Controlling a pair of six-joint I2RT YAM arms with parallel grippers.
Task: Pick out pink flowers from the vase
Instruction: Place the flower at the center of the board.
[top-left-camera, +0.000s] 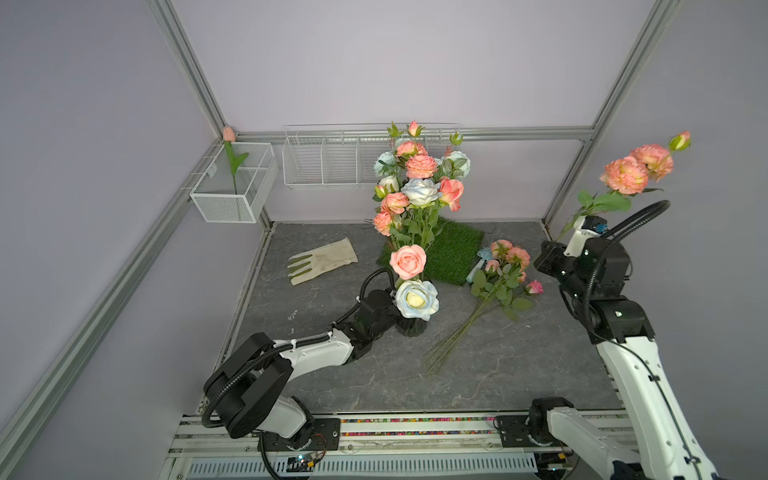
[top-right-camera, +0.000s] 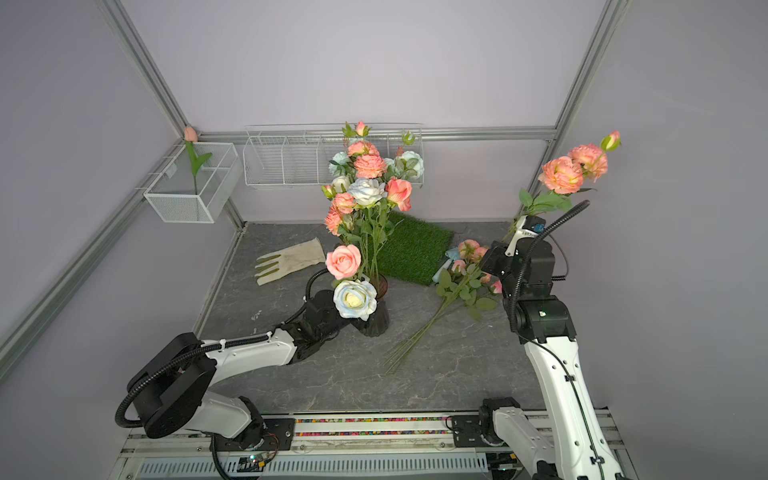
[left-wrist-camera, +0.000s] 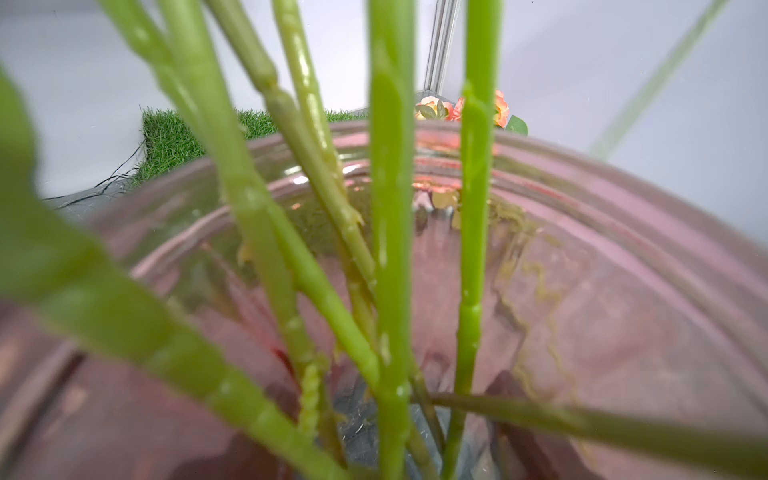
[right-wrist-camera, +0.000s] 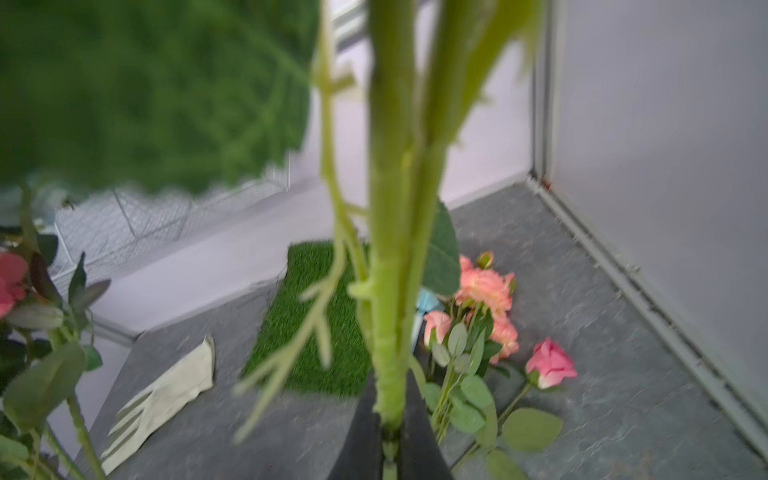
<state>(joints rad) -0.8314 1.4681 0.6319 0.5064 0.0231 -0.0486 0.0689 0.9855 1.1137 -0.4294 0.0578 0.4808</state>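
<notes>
The dark ribbed vase (top-left-camera: 411, 326) (top-right-camera: 376, 324) stands at mid-table with pink flowers (top-left-camera: 420, 166) (top-right-camera: 370, 165) and white-blue roses in it. My left gripper (top-left-camera: 390, 319) is against its waist; a white-blue rose (top-left-camera: 417, 299) hides the fingers. The left wrist view looks over the vase's rim (left-wrist-camera: 582, 249) at several green stems. High at the right, my right gripper (top-left-camera: 586, 220) (top-right-camera: 524, 222) (right-wrist-camera: 390, 440) is shut on the stem of two ruffled pink flowers (top-left-camera: 625, 174) (top-right-camera: 561, 174). More pink flowers (top-left-camera: 505, 257) (right-wrist-camera: 484, 291) and a magenta rose (top-left-camera: 535, 286) lie on the table to the right.
A pale work glove (top-left-camera: 324, 259) lies left of the vase. A green grass mat (top-left-camera: 451, 253) sits behind it. On the left wall hangs a mesh basket (top-left-camera: 235, 208) holding a peach tulip (top-left-camera: 229, 134), and on the back wall a wire rack (top-left-camera: 324, 160).
</notes>
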